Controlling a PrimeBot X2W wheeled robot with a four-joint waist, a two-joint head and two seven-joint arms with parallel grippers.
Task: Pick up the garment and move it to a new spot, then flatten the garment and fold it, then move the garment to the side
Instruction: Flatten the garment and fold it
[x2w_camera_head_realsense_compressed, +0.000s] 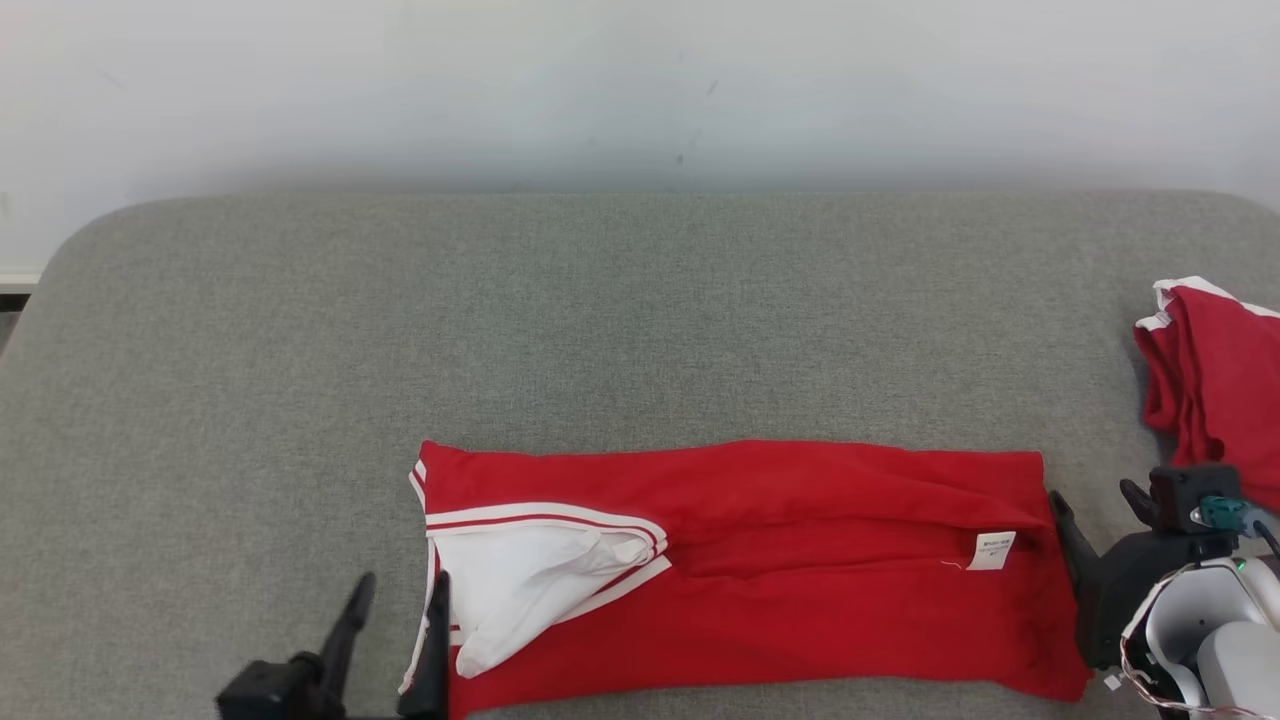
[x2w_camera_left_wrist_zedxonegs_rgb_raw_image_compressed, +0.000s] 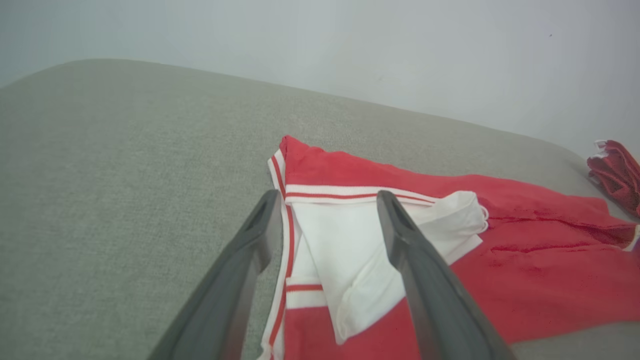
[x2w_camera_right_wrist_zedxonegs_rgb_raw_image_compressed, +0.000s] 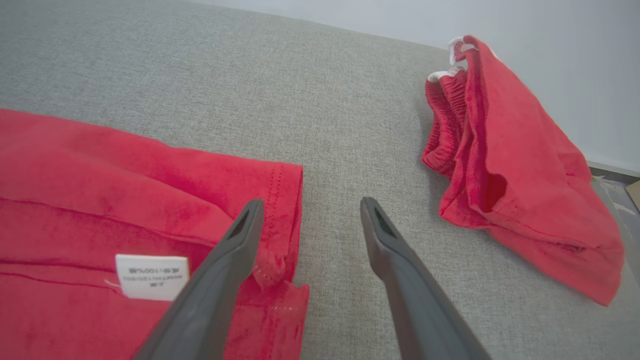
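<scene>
Progress guess: about midway. Left gripper (x2w_camera_head_realsense_compressed: 400, 590) spread wide, empty, low by the collar end of the garment (x2w_camera_head_realsense_compressed: 800, 560); right gripper (x2w_camera_head_realsense_compressed: 1090, 497) same, spread and empty, by its hem end. Garment flat on the grey cushion (x2w_camera_head_realsense_compressed: 600, 320), folded lengthwise into a long strip. Probably left: another fold, then shifting aside. Past the hem end, another red pile (x2w_camera_head_realsense_compressed: 1215, 380).

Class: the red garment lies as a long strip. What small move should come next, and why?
Probably close only the right tool on the hem end of the garment and draw the left away open for the cross fold: left tool straddles the striped end, right tool the hem, both open.
</scene>
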